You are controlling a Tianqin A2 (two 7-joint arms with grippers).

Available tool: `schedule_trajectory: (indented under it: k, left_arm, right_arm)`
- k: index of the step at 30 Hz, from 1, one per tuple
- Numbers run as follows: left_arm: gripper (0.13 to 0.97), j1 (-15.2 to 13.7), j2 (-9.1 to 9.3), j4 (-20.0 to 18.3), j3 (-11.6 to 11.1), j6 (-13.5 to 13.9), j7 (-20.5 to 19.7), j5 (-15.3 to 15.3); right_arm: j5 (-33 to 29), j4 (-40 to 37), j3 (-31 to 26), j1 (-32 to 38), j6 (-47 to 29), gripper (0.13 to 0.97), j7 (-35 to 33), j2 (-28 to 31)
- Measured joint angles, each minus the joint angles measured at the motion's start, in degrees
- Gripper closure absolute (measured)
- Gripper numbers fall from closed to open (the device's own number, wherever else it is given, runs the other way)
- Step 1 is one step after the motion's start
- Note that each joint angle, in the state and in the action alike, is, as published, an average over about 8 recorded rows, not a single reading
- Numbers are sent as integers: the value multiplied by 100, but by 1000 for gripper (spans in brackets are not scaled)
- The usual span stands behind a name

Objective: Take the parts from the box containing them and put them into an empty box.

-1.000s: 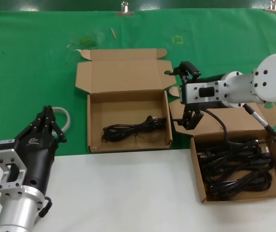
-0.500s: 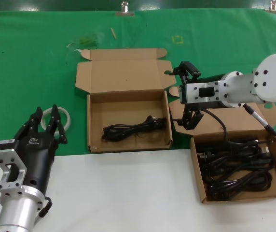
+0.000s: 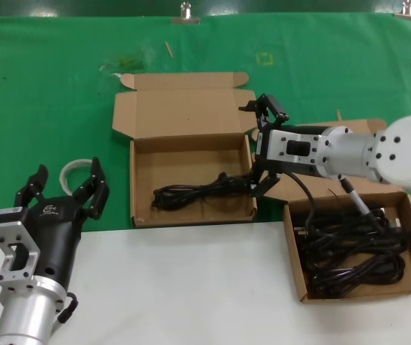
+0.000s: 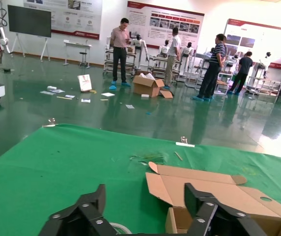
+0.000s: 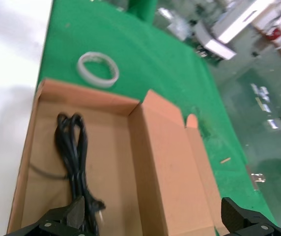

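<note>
Between the two boxes, at the right wall of the left-hand one, the right gripper hangs with its jaws spread wide; one fingertip sits over the folded side flap, the other low at the box's near right corner, right by the plug end of the single cable bundle lying inside. Nothing sits between the jaws. That bundle lies stretched along the near half of the receiving box, which rests on the green cloth with its hinged lid folded back flat. In the right wrist view the same bundle runs along the box floor toward the lower finger, with the whitish ring beyond the box's far wall. Just to the arm's other side, the source box sits on the white table surface, holding several more coiled black cables; the arm's own black lead crosses above its back edge. Well apart, at the near left, the left gripper idles with jaws parted, empty, with the ring on the cloth just beyond its fingertips.
</note>
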Motion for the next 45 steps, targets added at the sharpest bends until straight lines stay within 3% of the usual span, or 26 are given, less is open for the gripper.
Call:
schedule_trajectory:
  k: [8,12,20,29,45]
  left_arm:
    - [412,0,0,0,0,0,0,0]
    - [412,0,0,0,0,0,0,-1]
    - [252,0,0,0,0,0,2,-1]
    - [159,0,0,0,0,0,2,0]
    - [132,0,0,0,-1,1,1,-1]
  right_arm:
    - [414,452,379,-624,510,129,113,-29]
    - [625,682,573,-941,766,129,170,-44]
    - [1039,1132,948,-1558,1276,129,284,-72]
    - [1511,1647,1381,-2269,1857,129,412,-105]
    - [2344,2553,2139,-3518,2879,129,640,-162]
